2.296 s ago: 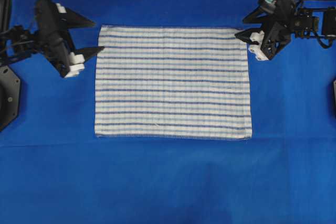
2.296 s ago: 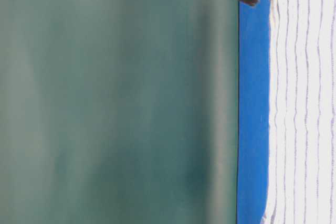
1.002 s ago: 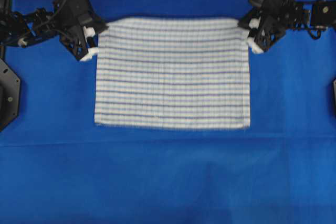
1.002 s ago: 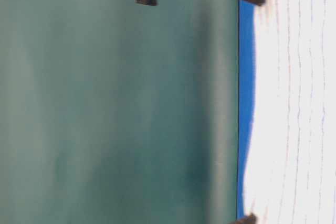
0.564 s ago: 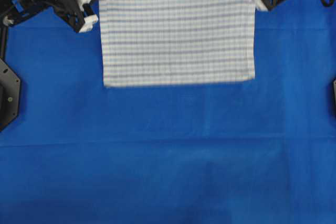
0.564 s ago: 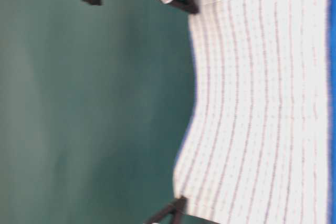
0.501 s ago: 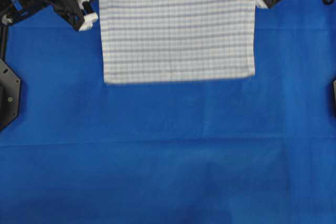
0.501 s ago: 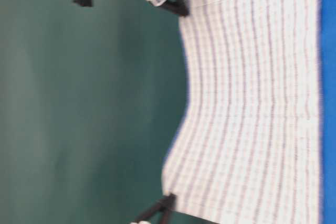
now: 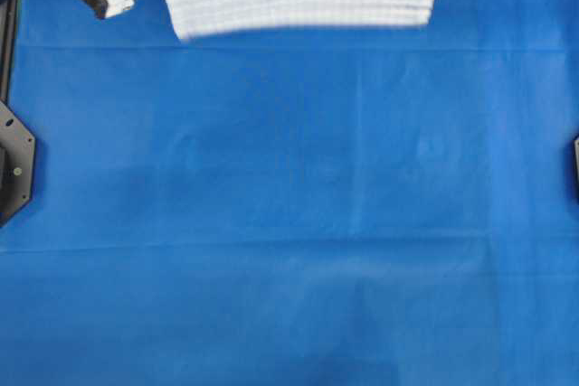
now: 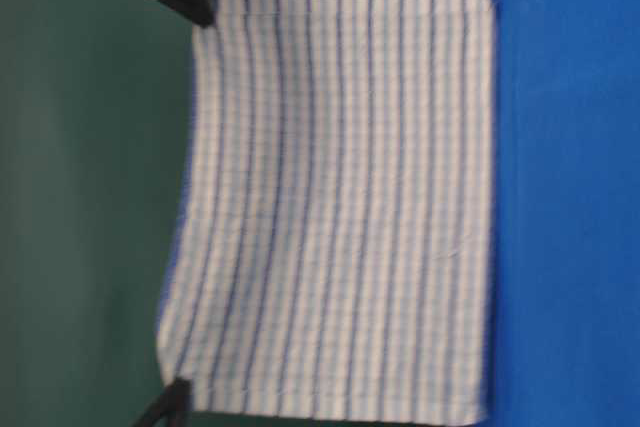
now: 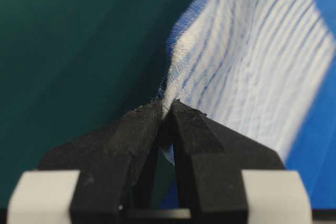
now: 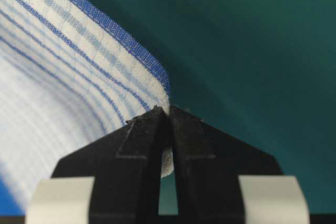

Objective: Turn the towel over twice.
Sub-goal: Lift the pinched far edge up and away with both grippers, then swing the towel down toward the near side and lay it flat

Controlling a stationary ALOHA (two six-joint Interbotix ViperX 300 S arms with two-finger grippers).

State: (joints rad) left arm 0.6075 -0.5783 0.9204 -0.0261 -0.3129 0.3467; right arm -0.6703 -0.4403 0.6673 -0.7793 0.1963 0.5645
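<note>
White cloth with thin blue stripes, the towel (image 10: pixel 340 207), hangs in the air as a nearly flat sheet, pinched at its two upper corners and lifted clear of the table (image 9: pixel 289 223), which is covered by a plain blue sheet (image 9: pixel 298 178). Holding it by both corners of one edge seems the sensible way to flip it: with the cloth spread taut between the arms, the free lower edge can be laid down first and the held edge carried over it, so the other face ends up on top. Judging by how things hang now, neither turn is finished.

On the left wrist view, the left gripper (image 11: pixel 167 109) has its jaws pressed nearly together, with a corner of the towel caught right at the tips; the cloth fans away from them, up and to the right. On the right wrist view, the right gripper (image 12: pixel 167 111) is likewise closed on the opposite corner, the hem with its darker blue band running off to the upper left from the tips.

Seen from overhead, the towel hangs over the far edge of the table, only its lower part in view, with the left gripper just beside its left side. From table level its top edge sags slightly between the two held corners.
</note>
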